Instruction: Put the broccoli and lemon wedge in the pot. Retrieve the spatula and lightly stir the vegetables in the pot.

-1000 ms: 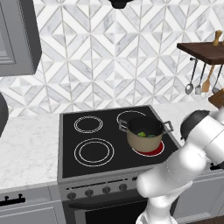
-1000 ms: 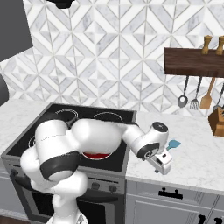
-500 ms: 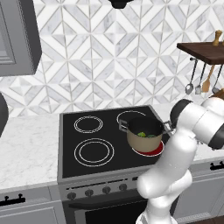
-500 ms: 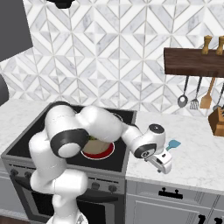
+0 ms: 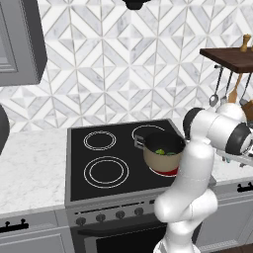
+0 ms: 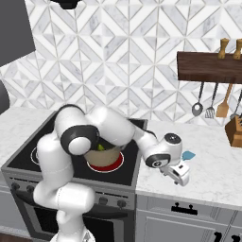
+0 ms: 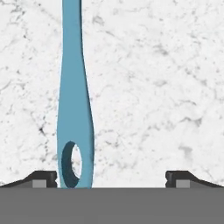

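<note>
The teal spatula [image 7: 74, 100] lies flat on the white marble counter [image 7: 153, 87], and its handle end with a hanging hole sits just inside my left fingertip [image 7: 43, 178]. My gripper [image 7: 111, 179] is open and low over the counter, with nothing clamped. Seen from the right base, the gripper [image 6: 180, 176] hangs right of the stove, just in front of the spatula [image 6: 188, 155]. The tan pot [image 5: 155, 162] stands on the front right burner and holds the pale lemon wedge [image 5: 159, 151] and the darker broccoli [image 5: 170, 153]. My arm hides part of the pot [image 6: 101, 156] from the right.
The burner under the pot glows red [image 6: 108, 166]. A wooden rack [image 6: 208, 66] on the wall carries ladles and wooden-handled utensils [image 6: 210, 101]. A knife block [image 6: 234, 132] stands at the far right. The counter's front edge runs just below the gripper.
The arm's elbow and shoulder have swung up and to the left. The hand has stayed low over the counter by the spatula, still open.
</note>
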Controlling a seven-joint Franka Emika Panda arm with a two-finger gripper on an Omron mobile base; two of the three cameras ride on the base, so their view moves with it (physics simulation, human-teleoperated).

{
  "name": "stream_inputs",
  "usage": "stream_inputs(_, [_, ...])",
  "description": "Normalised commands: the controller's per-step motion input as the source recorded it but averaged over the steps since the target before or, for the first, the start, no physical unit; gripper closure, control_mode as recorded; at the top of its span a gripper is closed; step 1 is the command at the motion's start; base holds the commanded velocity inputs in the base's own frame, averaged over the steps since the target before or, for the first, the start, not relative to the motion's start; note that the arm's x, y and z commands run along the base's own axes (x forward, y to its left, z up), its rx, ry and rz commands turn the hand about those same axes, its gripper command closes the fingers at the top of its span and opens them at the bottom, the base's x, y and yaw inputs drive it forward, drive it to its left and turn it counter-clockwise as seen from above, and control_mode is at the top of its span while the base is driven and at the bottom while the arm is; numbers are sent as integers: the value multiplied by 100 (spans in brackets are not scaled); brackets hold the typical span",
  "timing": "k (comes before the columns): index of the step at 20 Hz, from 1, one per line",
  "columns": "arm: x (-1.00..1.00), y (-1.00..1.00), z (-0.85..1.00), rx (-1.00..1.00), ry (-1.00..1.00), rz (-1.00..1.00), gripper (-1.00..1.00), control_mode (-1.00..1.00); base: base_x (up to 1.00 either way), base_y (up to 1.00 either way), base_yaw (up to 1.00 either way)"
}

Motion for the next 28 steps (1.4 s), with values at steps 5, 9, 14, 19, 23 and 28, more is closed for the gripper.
stream_inputs(5, [34, 0, -1, 0, 0, 0, -100, -100, 0, 0, 0])
stream_inputs(9, [24, 0, -19, 0, 0, 0, 100, -100, 0, 0, 0])
stream_inputs(14, [7, 6, -23, 1, 1, 0, 100, -100, 0, 0, 0])
stream_inputs(19, [-2, 14, -3, 2, 3, 4, 100, -100, 0, 0, 0])
stream_inputs(23, [-49, 20, 54, -3, -9, 12, 100, -100, 0, 0, 0])
stream_inputs(28, [-96, 46, 100, -23, -18, 33, 100, -100, 0, 0, 0])
